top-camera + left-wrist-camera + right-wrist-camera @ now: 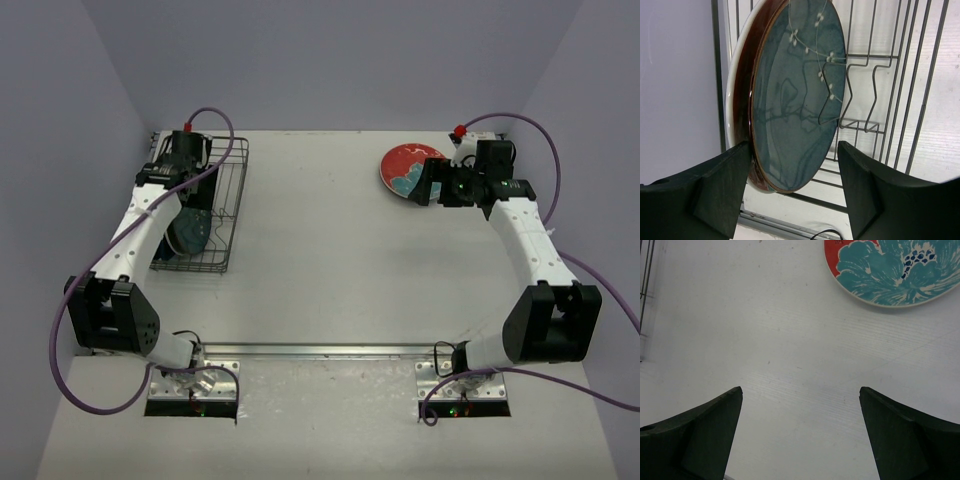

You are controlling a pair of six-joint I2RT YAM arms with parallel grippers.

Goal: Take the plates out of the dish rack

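The dark wire dish rack (222, 200) stands at the far left. A dark teal plate (797, 95) with a red-brown back stands on edge in it, and a white rim (730, 102) shows behind it. The plate also shows from above (196, 232). My left gripper (794, 170) is open, its fingers astride the plate's near edge, the left finger (720, 190) close against its back. A red plate with a teal flower (403, 168) lies flat at the far right. My right gripper (800, 400) is open and empty above the bare table, just short of that plate (890, 270).
Upright wire prongs (860, 95) stand right of the teal plate inside the rack. The rack's edge shows at the far left of the right wrist view (644, 290). Grey walls close in the table on the left, back and right.
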